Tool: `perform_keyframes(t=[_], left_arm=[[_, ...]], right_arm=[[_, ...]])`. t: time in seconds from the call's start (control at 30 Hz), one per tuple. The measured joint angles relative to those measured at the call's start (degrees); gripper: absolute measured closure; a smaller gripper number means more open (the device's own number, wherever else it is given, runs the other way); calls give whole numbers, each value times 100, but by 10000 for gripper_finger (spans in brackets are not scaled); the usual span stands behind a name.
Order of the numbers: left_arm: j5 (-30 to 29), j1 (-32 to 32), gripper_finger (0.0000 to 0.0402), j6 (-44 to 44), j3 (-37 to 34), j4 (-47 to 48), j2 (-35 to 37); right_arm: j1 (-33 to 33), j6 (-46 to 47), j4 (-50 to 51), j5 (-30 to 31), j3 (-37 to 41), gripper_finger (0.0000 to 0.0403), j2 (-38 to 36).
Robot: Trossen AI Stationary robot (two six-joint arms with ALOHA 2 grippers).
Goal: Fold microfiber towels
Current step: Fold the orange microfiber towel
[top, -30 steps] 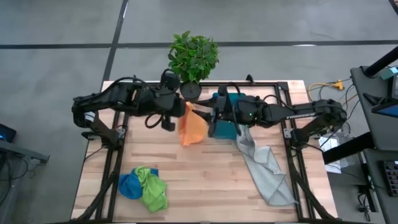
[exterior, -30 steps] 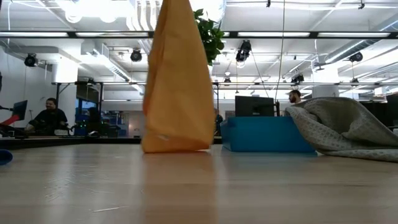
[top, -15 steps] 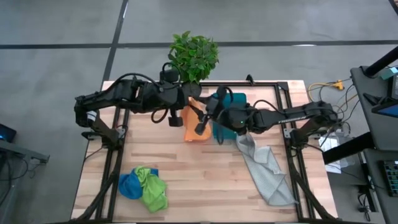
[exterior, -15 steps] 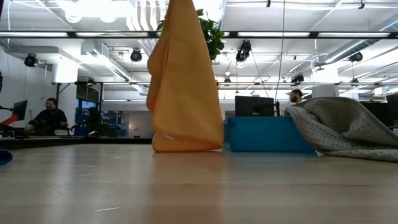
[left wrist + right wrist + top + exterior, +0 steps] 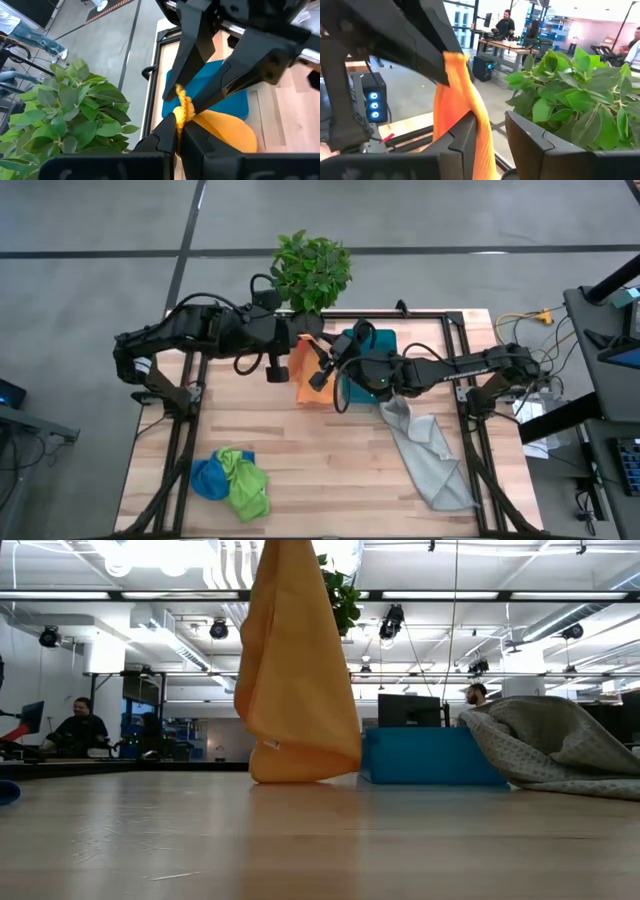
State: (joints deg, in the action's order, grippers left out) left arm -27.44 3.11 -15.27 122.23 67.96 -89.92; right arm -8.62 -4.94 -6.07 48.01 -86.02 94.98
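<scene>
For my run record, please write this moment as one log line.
left tool: shut on orange towel, hanging above table | right tool: fingers around towel, still closing | grey, blue, green towels: unfolded

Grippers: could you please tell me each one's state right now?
Left gripper: shut on the orange towel.
Right gripper: jaws open around the orange towel.

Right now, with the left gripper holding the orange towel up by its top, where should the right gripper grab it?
Probably on the hanging edge just below the left gripper, coming in level from the bin side. The orange towel hangs straight down, its bottom on the table, and the right gripper already straddles that edge.
</scene>
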Motion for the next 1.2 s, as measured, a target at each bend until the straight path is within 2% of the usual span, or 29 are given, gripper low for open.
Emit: perform_keyframes(t=[0.2, 0.4, 0.57, 0.83, 1.03, 1.2], left_arm=[[38, 0, 402, -6, 0, -2, 66], [293, 0, 402, -9, 2, -11, 60], [360, 0, 402, -11, 2, -39, 38], [727, 4, 402, -13, 3, -322, 40], [741, 4, 402, -13, 9, -337, 40], [739, 2, 402, -9, 9, -267, 83]], right_arm=[[0, 43, 35, -74, 2, 323, 0], [0, 47, 36, -603, 3, 328, 0], [13, 197, 49, -599, 4, 328, 0], [144, 934, 732, -597, 9, 322, 0], [140, 1113, 833, -534, 11, 303, 0], [142, 1169, 1052, -437, 11, 305, 0]])
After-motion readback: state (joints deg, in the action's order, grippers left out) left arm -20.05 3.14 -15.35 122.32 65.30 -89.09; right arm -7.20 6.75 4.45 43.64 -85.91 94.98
